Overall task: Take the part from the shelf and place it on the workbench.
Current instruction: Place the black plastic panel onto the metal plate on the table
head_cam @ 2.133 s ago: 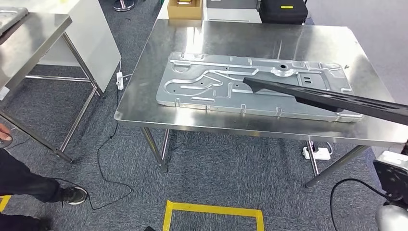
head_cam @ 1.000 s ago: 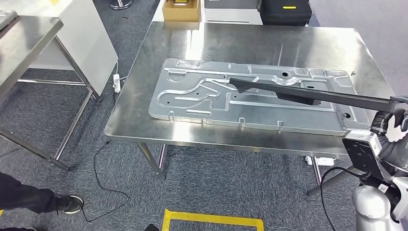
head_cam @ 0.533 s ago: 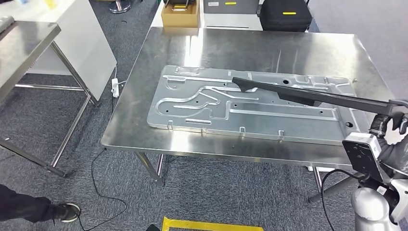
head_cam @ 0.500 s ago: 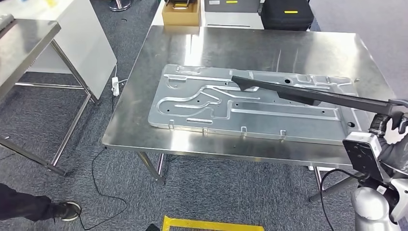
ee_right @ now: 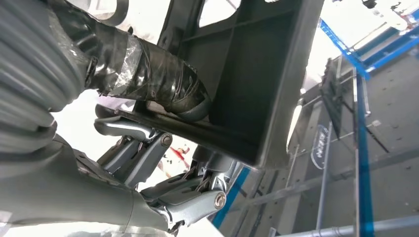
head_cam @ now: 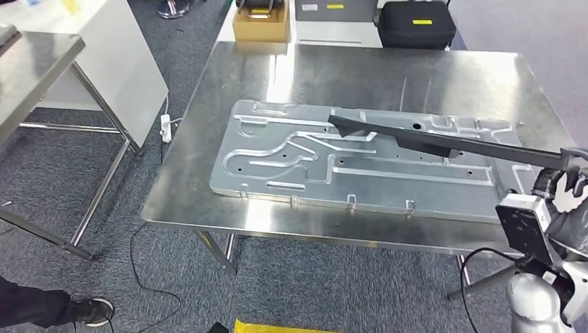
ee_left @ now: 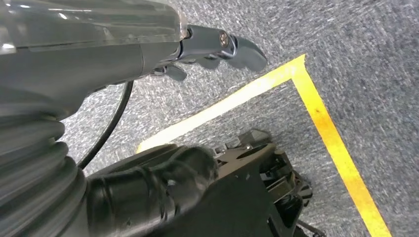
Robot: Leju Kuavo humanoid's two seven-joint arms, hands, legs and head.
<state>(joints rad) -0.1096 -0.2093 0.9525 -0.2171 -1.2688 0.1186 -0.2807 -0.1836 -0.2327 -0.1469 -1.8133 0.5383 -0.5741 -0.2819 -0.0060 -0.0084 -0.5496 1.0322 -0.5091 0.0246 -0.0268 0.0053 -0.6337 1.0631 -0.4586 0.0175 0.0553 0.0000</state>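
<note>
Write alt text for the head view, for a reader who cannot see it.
A long black part, held at its near end by the robot's right hand, reaches out over a stamped metal panel lying flat on a steel workbench. Grey carpet surrounds the workbench, with a cardboard box and a black case beyond its far edge.

A long, narrow black plastic part [head_cam: 444, 143] is held nearly level above the stainless-steel counter [head_cam: 360, 69], over a stamped silver metal panel [head_cam: 291, 163] lying flat there. Its near end is gripped by the right hand [head_cam: 565, 184]; its far end is free.
</note>
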